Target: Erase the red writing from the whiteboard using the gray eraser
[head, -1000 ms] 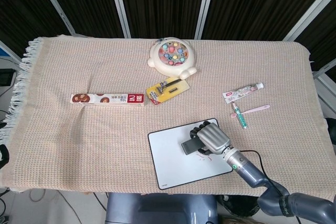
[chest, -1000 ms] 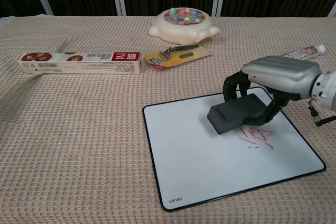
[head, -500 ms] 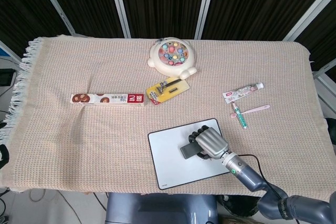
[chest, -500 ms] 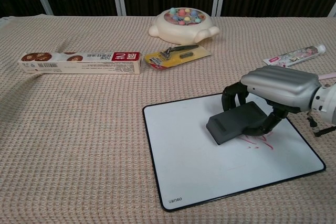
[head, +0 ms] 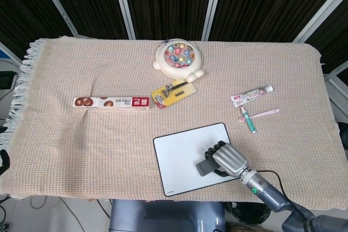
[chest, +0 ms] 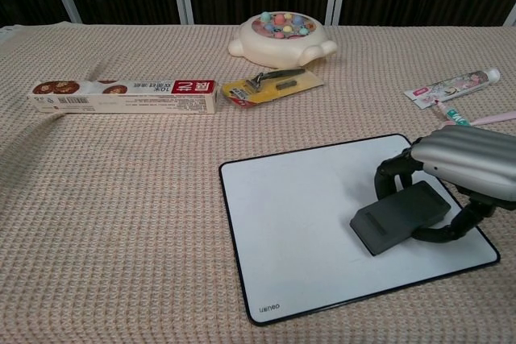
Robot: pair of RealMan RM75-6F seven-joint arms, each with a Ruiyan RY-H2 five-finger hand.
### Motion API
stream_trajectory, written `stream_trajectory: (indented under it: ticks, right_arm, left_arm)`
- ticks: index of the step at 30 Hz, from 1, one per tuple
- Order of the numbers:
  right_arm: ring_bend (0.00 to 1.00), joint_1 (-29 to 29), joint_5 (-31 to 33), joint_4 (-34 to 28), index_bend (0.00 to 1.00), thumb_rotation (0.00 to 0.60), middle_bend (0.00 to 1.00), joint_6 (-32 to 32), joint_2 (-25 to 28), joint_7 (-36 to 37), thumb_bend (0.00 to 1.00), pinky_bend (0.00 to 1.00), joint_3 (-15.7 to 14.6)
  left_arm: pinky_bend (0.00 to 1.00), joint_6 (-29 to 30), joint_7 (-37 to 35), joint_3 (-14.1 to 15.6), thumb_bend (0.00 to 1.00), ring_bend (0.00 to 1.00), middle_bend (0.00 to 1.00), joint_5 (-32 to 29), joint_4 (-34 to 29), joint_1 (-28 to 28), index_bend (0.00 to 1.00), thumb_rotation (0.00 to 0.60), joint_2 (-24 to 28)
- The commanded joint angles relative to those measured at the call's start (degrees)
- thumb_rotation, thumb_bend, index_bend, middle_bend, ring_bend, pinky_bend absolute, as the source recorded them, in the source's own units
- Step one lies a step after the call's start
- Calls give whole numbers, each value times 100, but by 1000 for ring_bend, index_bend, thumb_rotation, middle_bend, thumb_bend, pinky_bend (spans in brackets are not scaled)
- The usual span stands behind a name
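Note:
The whiteboard (head: 179, 153) (chest: 298, 239) lies near the table's front edge, black-rimmed, its visible surface white with no red marks showing. My right hand (head: 228, 158) (chest: 468, 168) grips the gray eraser (head: 205, 167) (chest: 401, 217) and presses it flat on the board's front right corner. Any writing under the hand and eraser is hidden. A bit of my left hand appears at the head view's left edge.
Behind the board lie a yellow-carded razor (head: 173, 92) (chest: 272, 84), a long snack box (head: 111, 102) (chest: 125, 96) and a round toy with coloured pegs (head: 179, 57) (chest: 282, 36). A toothpaste tube (head: 251, 95) (chest: 450, 86) and pink toothbrush (head: 260, 114) lie right of the board.
My right hand has dragged the eraser toward the front right corner of the board. The red writing seen earlier beside the eraser no longer shows.

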Motion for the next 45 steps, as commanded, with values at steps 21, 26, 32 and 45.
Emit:
stream_trajectory:
  ticks: [21,26,32,45]
  right_arm:
    - [522,127,404,656,630,600,570,-237,-254,340,452,351,396]
    - [522,213,521,739,630,600,571,-361,-294,383,452,351,496]
    - [522,246,581,750,630,600,571,-418,-254,483,453,351,515]
    - [522,-163,154,312,630,600,571,71,118,383,452,352,-22]
  left_arm:
    - [45,11,-43,-21,639,24,83,-12,-5,1,187,600,20]
    - [45,6,-35,-19,640,23,83,-15,-4,-1,186,600,19]
    - [45,14,-40,-25,639,23,83,-21,-8,2,186,600,20]
    - [45,16,-26,-19,639,23,83,-10,-10,2,187,600,14]
